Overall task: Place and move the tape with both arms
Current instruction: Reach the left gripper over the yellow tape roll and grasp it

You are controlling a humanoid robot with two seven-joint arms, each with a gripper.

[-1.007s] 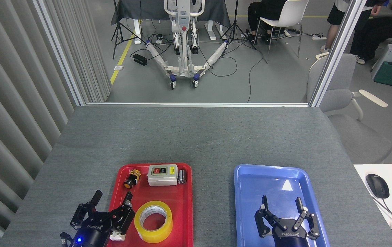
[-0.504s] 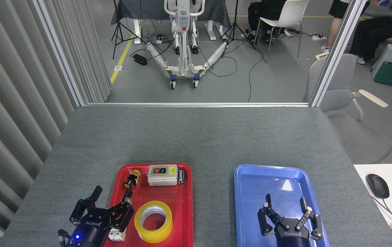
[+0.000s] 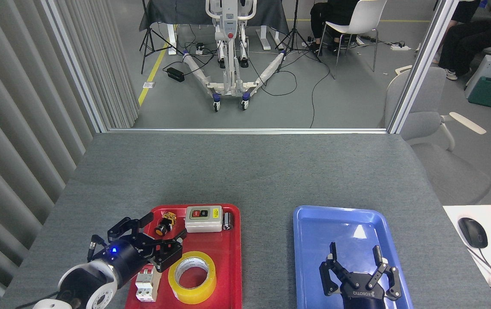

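Yellow tape (image 3: 192,277) seemingly untouched beside spread left gripper (image 3: 163,228).

2 trays (image 3: 232,240), 1 tape roll (image 3: 192,277), 2 grippers (image 3: 153,229), perhaps 4 small electrical parts (image 3: 203,218).

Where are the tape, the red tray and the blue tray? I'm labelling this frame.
tape (image 3: 175,286): head view, on the yellow band at its left side.
red tray (image 3: 224,274): head view, on bare floor right of the roll.
blue tray (image 3: 314,240): head view, on bare floor near its left wall.
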